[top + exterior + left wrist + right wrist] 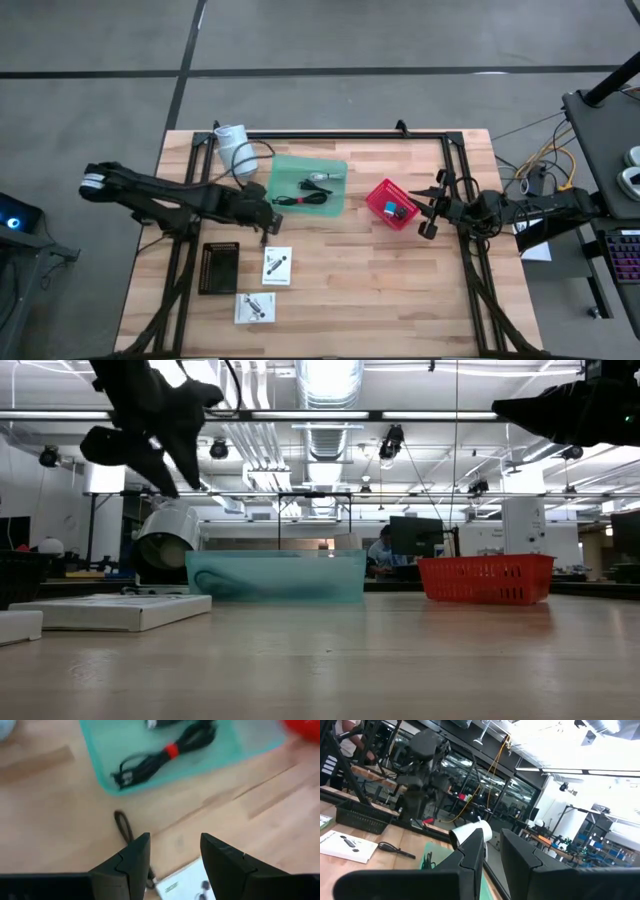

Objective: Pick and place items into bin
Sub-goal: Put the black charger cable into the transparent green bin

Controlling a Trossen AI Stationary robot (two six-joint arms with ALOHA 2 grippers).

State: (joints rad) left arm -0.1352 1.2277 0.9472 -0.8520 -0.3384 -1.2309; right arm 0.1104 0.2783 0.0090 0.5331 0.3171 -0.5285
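The left gripper (pixel 172 857) is hovering, jaws apart and empty, over a loose black cable (pixel 123 826) lying beside the green bin (pixel 290 172) (another bundled cable inside); the right gripper (pixel 432 210) is waiting, jaws narrowly apart, beside the red basket (pixel 378 196).

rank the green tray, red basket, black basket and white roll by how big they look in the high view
1. green tray
2. black basket and red basket, too alike to separate
3. white roll

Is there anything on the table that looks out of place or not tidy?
One thing: a loose black cable lies on the bare wood just outside the green tray, below the open left gripper, while the bundled black cable is already inside. Otherwise nothing looks spilled or damaged.
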